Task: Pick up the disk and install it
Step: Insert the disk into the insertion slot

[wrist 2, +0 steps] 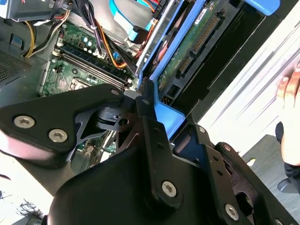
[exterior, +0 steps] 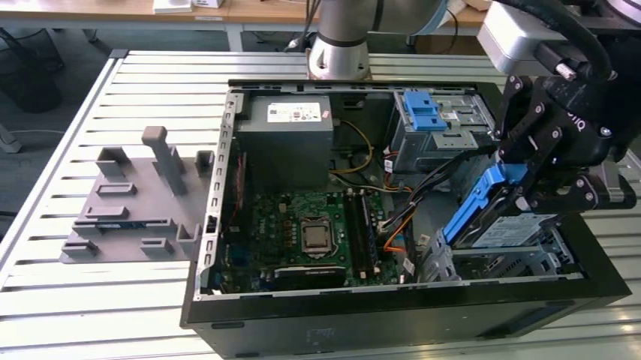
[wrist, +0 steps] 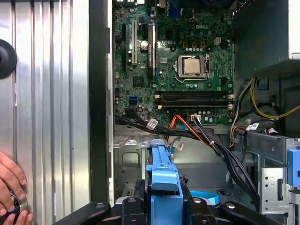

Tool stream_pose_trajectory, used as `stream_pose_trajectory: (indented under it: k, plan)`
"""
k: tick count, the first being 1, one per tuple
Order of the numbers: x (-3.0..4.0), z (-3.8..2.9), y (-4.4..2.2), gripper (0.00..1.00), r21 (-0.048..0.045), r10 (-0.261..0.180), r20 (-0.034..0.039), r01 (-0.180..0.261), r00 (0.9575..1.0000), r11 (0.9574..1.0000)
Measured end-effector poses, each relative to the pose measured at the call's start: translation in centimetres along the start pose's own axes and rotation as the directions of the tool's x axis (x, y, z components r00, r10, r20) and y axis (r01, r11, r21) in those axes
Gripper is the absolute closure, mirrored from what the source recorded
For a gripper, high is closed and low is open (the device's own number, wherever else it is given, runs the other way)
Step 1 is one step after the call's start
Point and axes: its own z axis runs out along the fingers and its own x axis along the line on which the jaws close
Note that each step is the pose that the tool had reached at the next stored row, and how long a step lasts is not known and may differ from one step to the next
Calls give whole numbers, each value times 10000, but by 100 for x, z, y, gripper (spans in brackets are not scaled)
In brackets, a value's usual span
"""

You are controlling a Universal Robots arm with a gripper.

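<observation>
A white printed sticker (exterior: 293, 113) sits on the power supply (exterior: 285, 146); white lettering (wrist: 220, 27) marks the motherboard (wrist: 206, 47); the disk (exterior: 506, 225) bears a label.

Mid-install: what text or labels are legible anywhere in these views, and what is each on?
White sticker on the grey metal box: print too small to read.
Label on the disk: blurred, unreadable.
Motherboard markings: too small to quote reliably.
So nothing is legible enough to quote.
</observation>
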Motion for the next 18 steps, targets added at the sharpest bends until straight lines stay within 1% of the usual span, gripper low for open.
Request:
stream_pose_trajectory:
  k: [18]
  plan:
    - [4,155,-3,64,0,1,-1,-1,10000,10000]
